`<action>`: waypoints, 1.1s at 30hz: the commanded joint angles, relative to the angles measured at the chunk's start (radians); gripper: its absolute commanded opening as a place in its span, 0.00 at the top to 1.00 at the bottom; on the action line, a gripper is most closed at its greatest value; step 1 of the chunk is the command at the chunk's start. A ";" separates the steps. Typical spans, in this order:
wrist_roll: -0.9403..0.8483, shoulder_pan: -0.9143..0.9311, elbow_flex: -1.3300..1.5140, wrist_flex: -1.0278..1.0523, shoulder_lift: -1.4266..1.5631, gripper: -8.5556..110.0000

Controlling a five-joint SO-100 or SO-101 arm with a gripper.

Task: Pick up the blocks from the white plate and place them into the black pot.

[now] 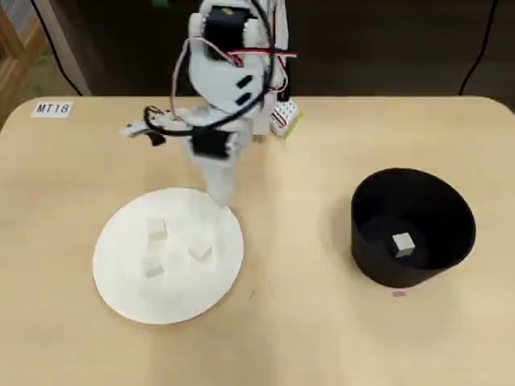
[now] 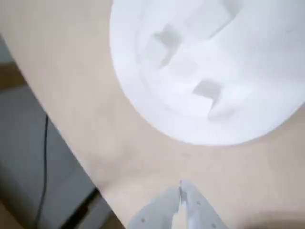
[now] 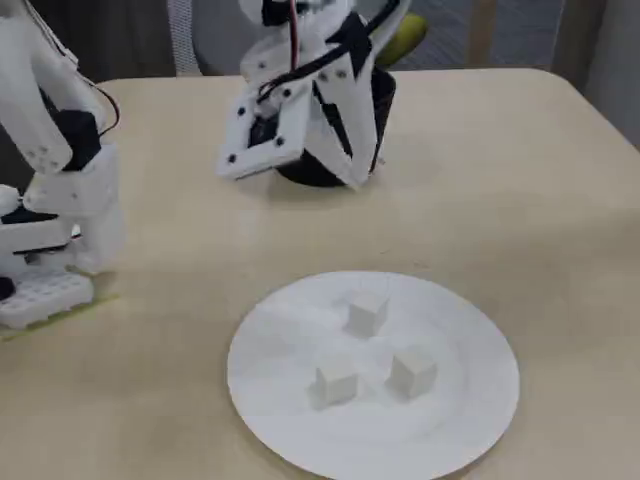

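Three pale blocks (image 1: 157,229) (image 1: 200,251) (image 1: 152,268) lie on the white plate (image 1: 185,301) at the table's left in the overhead view. The fixed view shows the same blocks (image 3: 366,312) (image 3: 412,372) (image 3: 336,384) on the plate (image 3: 280,400). One more block (image 1: 403,244) rests inside the black pot (image 1: 438,201) at the right. My gripper (image 1: 221,197) hangs just off the plate's upper right rim, shut and holding nothing. In the wrist view its tips (image 2: 181,188) meet over bare table below the plate (image 2: 257,109). In the fixed view the gripper (image 3: 357,182) partly hides the pot (image 3: 384,100).
My arm's base (image 1: 233,72) stands at the table's back edge, beside a small yellow-green object (image 1: 286,121). A label reading MT18 (image 1: 53,108) sits at the back left corner. In the fixed view the arm's lower part stands at the left.
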 commanded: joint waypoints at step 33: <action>0.365 0.256 -0.124 0.106 -0.380 0.68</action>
